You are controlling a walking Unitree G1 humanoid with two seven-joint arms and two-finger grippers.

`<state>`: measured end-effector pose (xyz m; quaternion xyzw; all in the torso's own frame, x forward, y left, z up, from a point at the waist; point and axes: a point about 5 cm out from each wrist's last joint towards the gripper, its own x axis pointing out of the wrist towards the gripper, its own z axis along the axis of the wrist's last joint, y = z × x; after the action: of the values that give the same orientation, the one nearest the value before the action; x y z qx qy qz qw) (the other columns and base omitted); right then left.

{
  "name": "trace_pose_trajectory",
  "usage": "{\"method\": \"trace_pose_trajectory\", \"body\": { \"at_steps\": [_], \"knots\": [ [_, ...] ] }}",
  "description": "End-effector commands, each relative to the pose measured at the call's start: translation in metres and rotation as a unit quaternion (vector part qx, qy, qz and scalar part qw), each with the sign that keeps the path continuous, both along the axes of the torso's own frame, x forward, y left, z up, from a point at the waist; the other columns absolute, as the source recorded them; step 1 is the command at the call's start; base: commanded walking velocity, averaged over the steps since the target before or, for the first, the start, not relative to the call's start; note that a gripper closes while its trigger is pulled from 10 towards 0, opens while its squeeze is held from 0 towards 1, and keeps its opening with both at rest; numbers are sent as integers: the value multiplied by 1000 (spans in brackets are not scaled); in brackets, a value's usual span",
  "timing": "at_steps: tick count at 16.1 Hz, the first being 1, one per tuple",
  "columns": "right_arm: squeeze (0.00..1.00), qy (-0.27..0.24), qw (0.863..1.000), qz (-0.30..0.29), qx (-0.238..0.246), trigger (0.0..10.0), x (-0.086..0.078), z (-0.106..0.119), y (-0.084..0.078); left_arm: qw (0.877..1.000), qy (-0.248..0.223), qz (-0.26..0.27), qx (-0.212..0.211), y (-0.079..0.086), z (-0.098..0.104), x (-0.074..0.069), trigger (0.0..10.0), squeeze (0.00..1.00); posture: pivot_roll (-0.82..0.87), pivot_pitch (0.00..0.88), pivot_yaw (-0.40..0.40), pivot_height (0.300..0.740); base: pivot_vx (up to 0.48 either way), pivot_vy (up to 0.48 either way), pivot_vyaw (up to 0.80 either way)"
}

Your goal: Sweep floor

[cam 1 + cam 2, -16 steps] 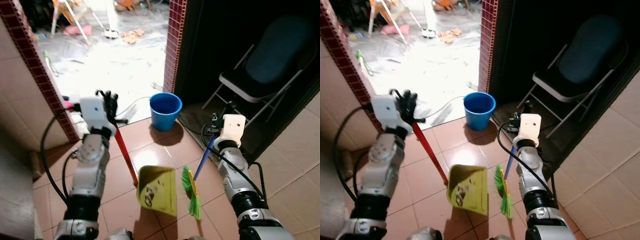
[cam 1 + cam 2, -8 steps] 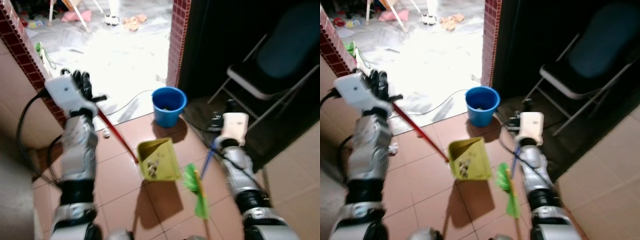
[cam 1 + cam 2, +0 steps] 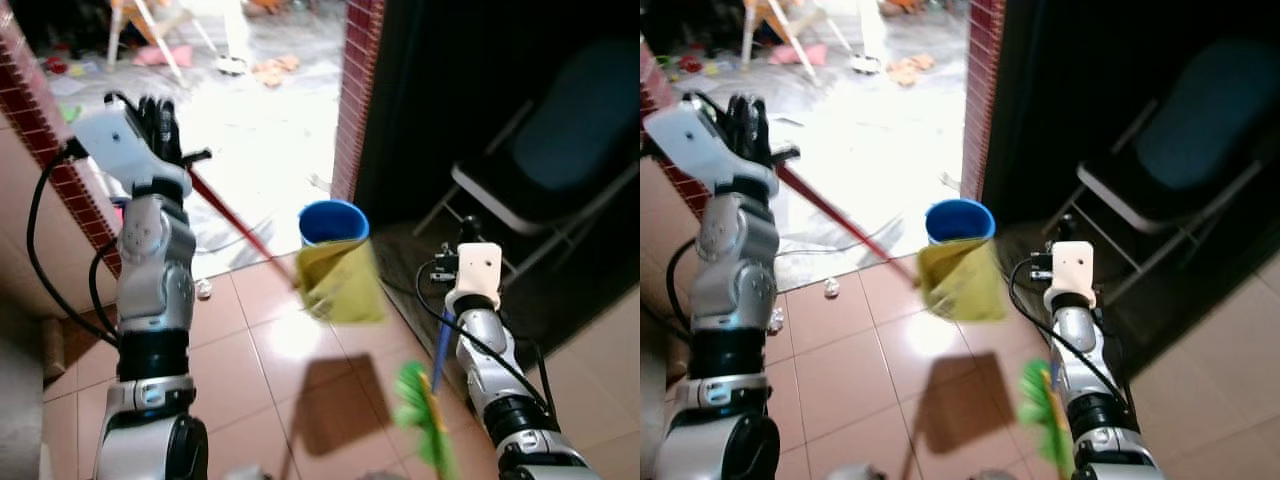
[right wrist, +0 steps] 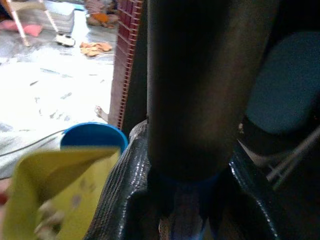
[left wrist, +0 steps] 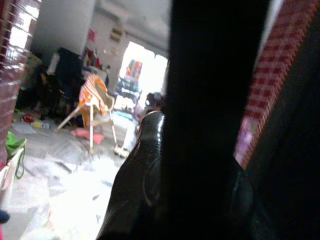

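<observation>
1. One change stands out on the left: the left gripper [image 3: 160,125], fingers clamped on the red handle [image 3: 235,225], has risen from waist level to well above it within the last second, taking the handle from steep to a shallow slant.
2. The yellow dustpan [image 3: 338,280] at the handle's far end has left the tiles; a second ago it was already held above them, and it now hangs tilted just in front of the blue bucket [image 3: 330,222], its shadow on the floor below.
3. Judgement: the sweepings are collected and the load is about to be tipped into the bucket.
4. The right gripper [image 3: 450,300] stays closed on the blue broom handle [image 3: 441,350]; the green broom head [image 3: 425,420] below it is blurred and has shifted little.
5. A folding chair [image 3: 560,150] stands beyond the right gripper.
6. No brands, labels or writing can be read.
</observation>
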<state>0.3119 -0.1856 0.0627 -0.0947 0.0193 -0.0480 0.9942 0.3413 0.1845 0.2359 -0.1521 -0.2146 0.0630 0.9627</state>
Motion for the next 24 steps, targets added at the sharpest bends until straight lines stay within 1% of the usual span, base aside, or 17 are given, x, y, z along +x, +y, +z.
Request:
{"method": "trace_pose_trajectory", "body": {
  "at_steps": [1, 2, 3, 6, 7, 9, 10, 12, 15, 18, 21, 24],
  "knots": [
    [0, -9, 1000, 9, -3, 10000, 4, 5, 5, 998, -58, 20, -2, 8, 29, -5, 10000, 0, 23, 0, -28, 740, 480, 0, -431],
    [0, -7, 1000, 10, -2, 10000, 4, 5, 5, 997, -72, 25, -4, 10, 39, -4, 10000, 0, 21, 0, -26, 740, 480, 0, -419],
    [0, -5, 1000, 11, -1, 10000, 3, 4, 5, 996, -79, 28, -2, 12, 44, -4, 10000, 0, 21, 0, -25, 740, 480, 0, 0],
    [0, -2, 1000, 18, 5, 10000, 3, 2, 8, 995, -86, 42, 8, 18, 50, -1, 10000, 0, 23, 0, -25, 740, 480, 0, 0],
    [0, -2, 1000, 23, 11, 10000, 3, 2, 10, 995, -87, 51, 17, 21, 52, 0, 10000, 0, 24, 0, -24, 740, 472, 0, 0],
    [0, 0, 999, 29, 16, 10000, 3, 1, 13, 995, -78, 57, 31, 20, 49, 3, 10000, 0, 24, 0, -24, 740, 471, 0, 0],
    [0, 0, 999, 35, 18, 10000, 2, 0, 15, 995, -77, 58, 40, 17, 47, 3, 10000, 0, 24, 0, -24, 740, 450, 0, 0],
    [0, 1, 999, 37, 19, 10000, 2, 0, 16, 995, -77, 58, 39, 16, 48, 4, 10000, 0, 24, 0, -24, 740, 435, 0, 0],
    [0, 3, 999, 40, 20, 10000, 2, -1, 17, 994, -75, 62, 45, 17, 48, 5, 10000, 0, 24, 0, -23, 740, 402, 260, 0],
    [0, 5, 999, 40, 21, 10000, 2, -2, 18, 995, -69, 61, 47, 14, 44, 7, 10000, 0, 23, 0, -19, 740, 401, 265, 0],
    [0, 6, 999, 41, 23, 10000, 1, -2, 19, 995, -70, 59, 49, 12, 45, 9, 10000, 0, 19, 0, -16, 740, 397, 267, 0],
    [0, 6, 999, 42, 25, 10000, 1, -2, 18, 994, -70, 67, 57, 11, 44, 11, 10000, 0, 20, 0, -17, 740, 372, 182, 0]
  ]
}}
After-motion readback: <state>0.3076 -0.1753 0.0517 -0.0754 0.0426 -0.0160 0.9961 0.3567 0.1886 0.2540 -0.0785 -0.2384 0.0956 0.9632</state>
